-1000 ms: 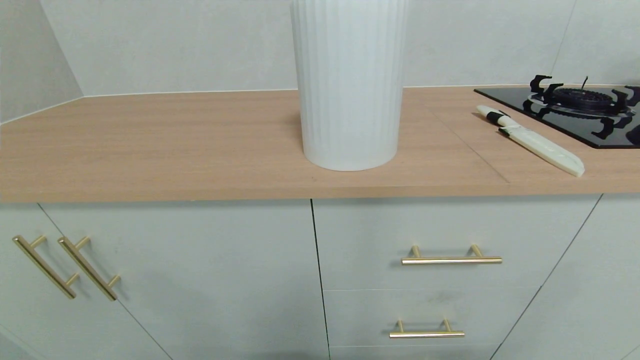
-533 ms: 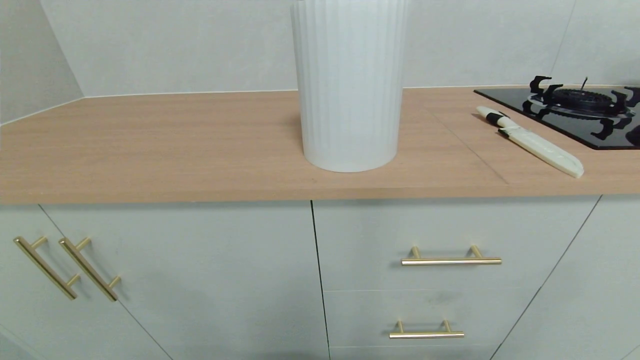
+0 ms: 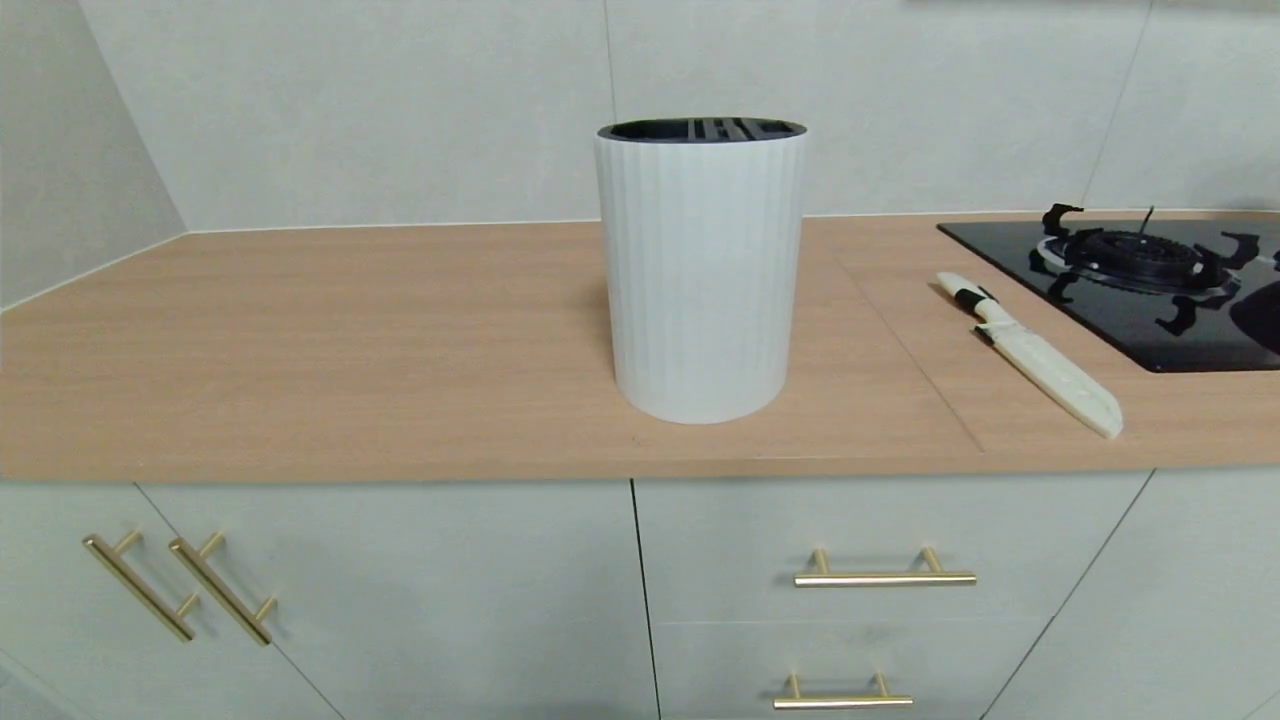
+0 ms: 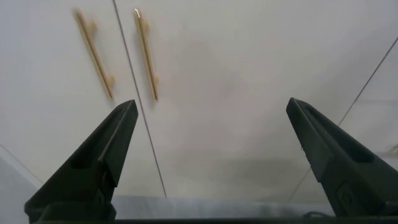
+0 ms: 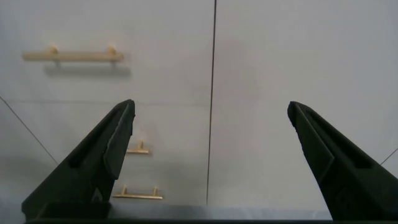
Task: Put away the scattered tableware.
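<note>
You see holder, white ribbed cylinder, upright mid-counter. Black slotted insert on top; slots seen edge-on, so contents hard to tell. Knife lies flat on counter to holder's right, well apart from it, just beside hob, handle toward wall. Left gripper: fingers spread wide, gripping nothing, facing cabinet doors. Right gripper: likewise wide, nothing held, facing drawers.

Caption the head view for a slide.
Ribbed white holder stands on a wooden counter; a white knife lies loose beside the hob, above closed cabinets.
</note>
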Available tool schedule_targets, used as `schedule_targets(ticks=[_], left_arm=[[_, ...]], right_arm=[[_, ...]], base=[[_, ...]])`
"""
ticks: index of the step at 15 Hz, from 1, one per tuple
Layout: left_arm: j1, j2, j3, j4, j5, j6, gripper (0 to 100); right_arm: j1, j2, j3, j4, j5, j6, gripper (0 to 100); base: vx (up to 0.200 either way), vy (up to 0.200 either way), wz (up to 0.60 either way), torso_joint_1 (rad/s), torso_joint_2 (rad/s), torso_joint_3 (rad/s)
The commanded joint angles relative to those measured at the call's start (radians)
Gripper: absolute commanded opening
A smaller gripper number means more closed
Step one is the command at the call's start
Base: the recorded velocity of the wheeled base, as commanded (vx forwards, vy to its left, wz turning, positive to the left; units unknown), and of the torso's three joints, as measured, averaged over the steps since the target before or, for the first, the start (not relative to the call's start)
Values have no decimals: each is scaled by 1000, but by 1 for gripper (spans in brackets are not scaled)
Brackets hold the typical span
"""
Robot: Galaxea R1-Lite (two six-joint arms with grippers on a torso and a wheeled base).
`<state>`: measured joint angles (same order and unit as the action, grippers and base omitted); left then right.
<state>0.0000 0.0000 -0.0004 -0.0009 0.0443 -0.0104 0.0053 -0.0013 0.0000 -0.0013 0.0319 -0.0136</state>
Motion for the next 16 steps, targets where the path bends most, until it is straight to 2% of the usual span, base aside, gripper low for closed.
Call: schedule_targets(ticks=[1,16], left_arm=[[0,0,0,-1,0,0,100],[0,0,0,-2,0,0,100]], right_arm=[[1,1,0,0,0,0,100],[-1,1,0,0,0,0,100]], base=[[0,0,0,159,-481,-305],[0,0,0,205,-492,-292]])
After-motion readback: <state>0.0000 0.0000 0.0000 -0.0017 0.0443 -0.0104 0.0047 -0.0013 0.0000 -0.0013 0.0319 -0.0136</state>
